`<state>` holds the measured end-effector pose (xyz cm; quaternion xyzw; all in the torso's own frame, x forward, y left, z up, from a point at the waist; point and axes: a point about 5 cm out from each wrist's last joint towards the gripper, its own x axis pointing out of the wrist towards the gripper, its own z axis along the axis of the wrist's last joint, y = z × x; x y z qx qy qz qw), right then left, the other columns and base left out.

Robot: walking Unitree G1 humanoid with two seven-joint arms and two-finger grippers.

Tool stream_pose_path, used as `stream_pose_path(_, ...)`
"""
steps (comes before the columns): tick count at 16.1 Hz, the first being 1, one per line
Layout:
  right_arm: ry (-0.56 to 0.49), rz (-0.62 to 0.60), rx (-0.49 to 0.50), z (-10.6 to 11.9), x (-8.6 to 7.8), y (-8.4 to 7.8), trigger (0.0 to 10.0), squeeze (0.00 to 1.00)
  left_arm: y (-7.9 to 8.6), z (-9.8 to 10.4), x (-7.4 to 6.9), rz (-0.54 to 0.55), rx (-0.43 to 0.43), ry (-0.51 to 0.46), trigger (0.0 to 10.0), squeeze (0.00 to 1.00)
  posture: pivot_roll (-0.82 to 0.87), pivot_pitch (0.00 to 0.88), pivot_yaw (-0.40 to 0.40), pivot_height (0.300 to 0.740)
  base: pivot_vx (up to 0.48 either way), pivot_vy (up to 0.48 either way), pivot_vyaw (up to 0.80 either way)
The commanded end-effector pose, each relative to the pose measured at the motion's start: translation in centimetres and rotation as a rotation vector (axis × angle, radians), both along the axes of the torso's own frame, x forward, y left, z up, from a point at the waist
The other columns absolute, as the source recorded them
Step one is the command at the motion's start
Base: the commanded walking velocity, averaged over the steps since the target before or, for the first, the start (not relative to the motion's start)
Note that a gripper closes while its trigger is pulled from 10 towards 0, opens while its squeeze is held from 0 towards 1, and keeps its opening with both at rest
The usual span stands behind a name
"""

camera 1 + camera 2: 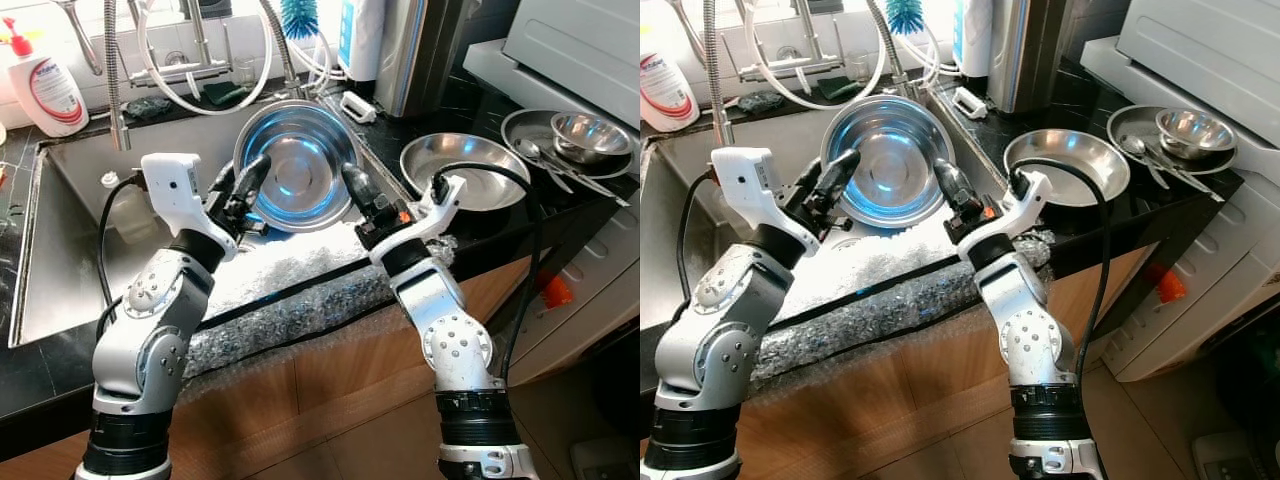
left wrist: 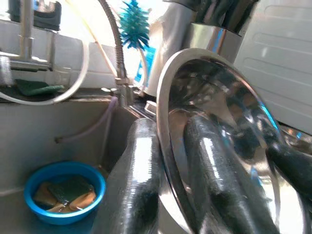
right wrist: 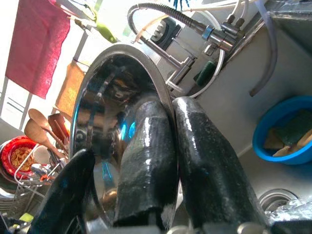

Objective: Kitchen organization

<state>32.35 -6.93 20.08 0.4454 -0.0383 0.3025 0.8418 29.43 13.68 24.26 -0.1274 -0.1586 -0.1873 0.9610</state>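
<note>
- A round steel bowl (image 1: 296, 164) is held tilted on edge above the sink (image 1: 70, 240), its hollow turned toward the camera.
- Bowl surface: polished, mirror-like, with a blue sheen low in the hollow and a thin rolled rim; reflections of the black fingers are seen inside it.
- The left claw (image 1: 243, 186) is closed on the bowl's left rim; in the left wrist view one finger (image 2: 139, 180) lies outside the wall and the other inside, the rim pinched between them.
- The right claw (image 1: 358, 186) is closed on the bowl's right rim; in the right wrist view one finger (image 3: 148, 161) is seen inside the bowl and its partner behind the wall.
- A sheet of bubble wrap (image 1: 290, 290) is draped over the front edge of the sink, just below the bowl.
- A blue dish (image 2: 64, 190) holding sponges is seen on the sink floor, beneath and behind the bowl.
- A faucet (image 1: 115, 70) with a coiled hose stands behind the bowl; a teal brush (image 1: 298, 15) is seen above the bowl's far rim.
- A soap bottle (image 1: 40, 85) stands well to the left of the bowl, behind the sink.
- To the right of the bowl, on the black bench (image 1: 470, 235), a shallow steel pan (image 1: 465, 165) is set; farther right a steel plate (image 1: 590, 160) carries a small bowl (image 1: 588, 132) and cutlery.
</note>
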Motion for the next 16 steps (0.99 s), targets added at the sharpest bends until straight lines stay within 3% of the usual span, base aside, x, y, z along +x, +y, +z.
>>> stream_pose_path(1, -0.034, 0.007, 0.02, 0.9, -0.3, 0.5, 10.0, 0.0, -0.4, 0.2, -0.1, -0.023, 0.019, -0.018, 0.0, 0.0, 0.01, 0.079, -0.006, 0.74, 0.0, 0.0, 0.0)
stream_pose_path(6, -0.043, 0.011, -0.004, 0.8, -0.3, 0.7, 10.0, 0.0, -0.3, 0.4, 0.0, -0.01, 0.023, -0.03, 0.0, 0.0, 0.01, 0.077, -0.006, 0.74, 0.0, 0.0, 0.0)
stream_pose_path(7, -0.045, 0.012, -0.008, 0.8, -0.3, 0.7, 10.0, 0.45, -0.3, 0.5, 0.0, -0.004, 0.024, -0.035, 0.0, 0.0, 0.01, 0.078, -0.008, 0.74, 0.0, 0.0, 0.0)
stream_pose_path(8, -0.045, 0.011, -0.011, 0.8, -0.3, 0.8, 10.0, 1.0, -0.2, 0.6, 0.0, 0.001, 0.021, -0.039, 0.0, 0.0, 0.01, 0.078, -0.006, 0.74, 0.0, 0.0, 0.0)
stream_pose_path(13, -0.049, 0.007, -0.021, 0.9, -0.2, 0.8, 10.0, 1.0, 0.8, 1.6, 0.3, 0.083, -0.058, -0.071, 0.0, 0.0, 0.01, 0.081, -0.008, 0.74, 0.0, 0.0, 0.0)
stream_pose_path(16, -0.052, -0.004, -0.034, 0.9, -0.1, 0.7, 10.0, 1.0, 2.8, 2.3, 0.6, 0.239, -0.16, -0.1, 0.0, 0.0, 0.01, 0.082, -0.009, 0.74, 0.0, 0.0, 0.0)
